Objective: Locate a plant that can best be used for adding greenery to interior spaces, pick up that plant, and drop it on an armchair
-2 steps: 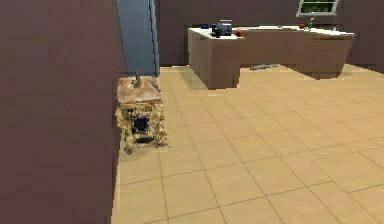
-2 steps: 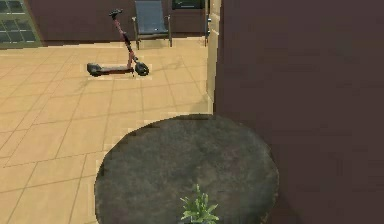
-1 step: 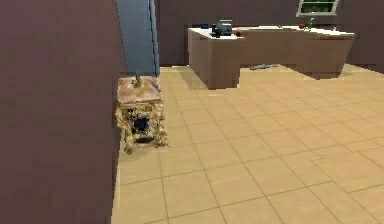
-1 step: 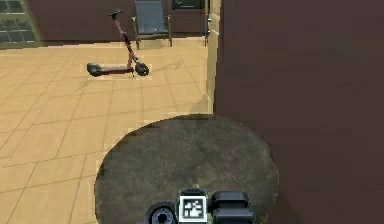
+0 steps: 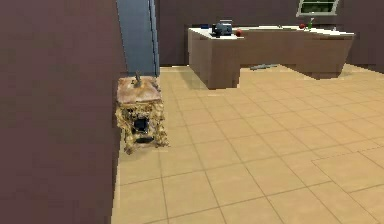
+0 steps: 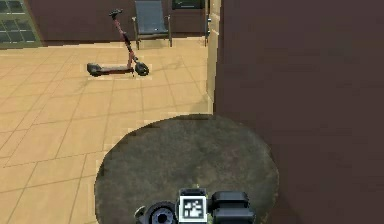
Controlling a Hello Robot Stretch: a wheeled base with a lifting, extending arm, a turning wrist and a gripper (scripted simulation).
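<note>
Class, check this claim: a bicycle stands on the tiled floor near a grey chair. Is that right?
Not quite: it is a kick scooter, not a bicycle. It stands on the tiled floor near the grey chair, as the arm side view shows.

Tan tile floor [image 6: 60,110] noted. Kick scooter [image 6: 118,62] seen upper L, chair [image 6: 152,20] set beyond it by far wall. Dark wall [image 6: 300,90] at R. Round brown disc [image 6: 185,160] btm ctr; gripper [image 6: 152,214] seen at its near edge, load can't be told.
</note>
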